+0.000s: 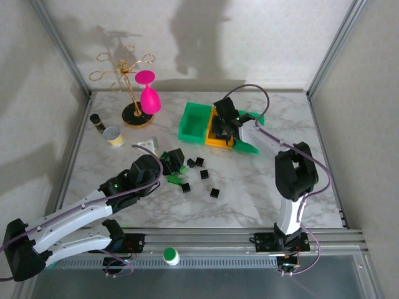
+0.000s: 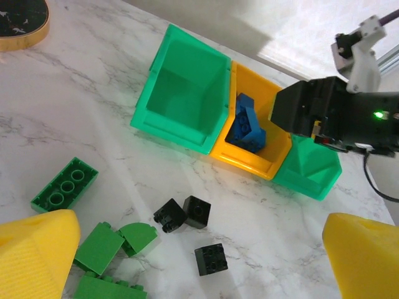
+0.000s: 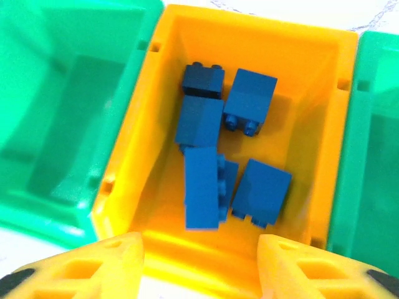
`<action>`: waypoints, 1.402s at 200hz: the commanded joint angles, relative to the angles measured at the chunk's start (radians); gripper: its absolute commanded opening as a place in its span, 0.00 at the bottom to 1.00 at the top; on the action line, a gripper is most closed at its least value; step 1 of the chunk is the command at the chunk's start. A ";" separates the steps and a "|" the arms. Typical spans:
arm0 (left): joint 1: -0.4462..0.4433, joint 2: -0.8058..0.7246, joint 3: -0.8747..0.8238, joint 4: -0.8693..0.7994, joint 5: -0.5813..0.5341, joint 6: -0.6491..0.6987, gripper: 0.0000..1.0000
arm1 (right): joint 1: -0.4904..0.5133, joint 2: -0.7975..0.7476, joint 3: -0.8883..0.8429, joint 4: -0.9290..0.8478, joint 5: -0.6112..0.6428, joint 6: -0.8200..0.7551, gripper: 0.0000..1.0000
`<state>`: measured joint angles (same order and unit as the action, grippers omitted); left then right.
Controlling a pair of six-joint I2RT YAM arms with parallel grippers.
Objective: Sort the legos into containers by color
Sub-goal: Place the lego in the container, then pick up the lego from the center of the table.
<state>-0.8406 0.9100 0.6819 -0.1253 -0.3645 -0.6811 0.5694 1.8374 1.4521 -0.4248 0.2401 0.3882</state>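
Three joined bins stand at the back: a green bin (image 1: 195,121) (image 2: 187,93), a yellow bin (image 1: 215,142) (image 3: 156,93) and a second green bin (image 1: 252,146) (image 2: 308,171). Several blue legos (image 3: 202,180) (image 2: 246,124) lie inside the yellow bin. My right gripper (image 1: 225,129) (image 3: 199,268) hangs open and empty just above that bin. Black legos (image 2: 211,258) (image 1: 204,174) and green legos (image 2: 64,185) (image 1: 174,179) lie scattered on the marble. My left gripper (image 1: 176,159) (image 2: 199,265) hovers open over them, holding nothing.
A gold stand with a pink glass (image 1: 148,93) is at the back left, its round base (image 2: 22,22) near the left green bin. A tin can (image 1: 113,136) and a small dark bottle (image 1: 96,119) stand further left. A green-and-white cap (image 1: 169,254) rests on the front rail.
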 commanded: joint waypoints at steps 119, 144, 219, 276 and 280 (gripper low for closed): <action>0.009 -0.243 -0.071 -0.231 -0.068 -0.079 1.00 | 0.412 -0.165 -0.261 0.078 -0.100 -0.016 0.69; 0.009 -0.263 -0.072 -0.272 -0.079 -0.092 1.00 | 0.454 -0.145 -0.285 0.111 -0.149 -0.055 0.71; 0.009 -0.301 -0.069 -0.308 -0.099 -0.099 0.99 | 0.529 -0.024 -0.273 0.178 -0.158 -0.145 0.67; 0.009 -0.320 -0.071 -0.319 -0.120 -0.095 1.00 | 0.529 0.064 -0.220 0.175 -0.127 -0.188 0.62; 0.009 -0.319 -0.071 -0.319 -0.120 -0.095 1.00 | 0.529 0.071 -0.214 0.173 -0.125 -0.189 0.61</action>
<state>-0.8406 0.6060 0.6193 -0.4191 -0.4477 -0.7689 1.0901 1.8698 1.1858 -0.2577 0.0849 0.2337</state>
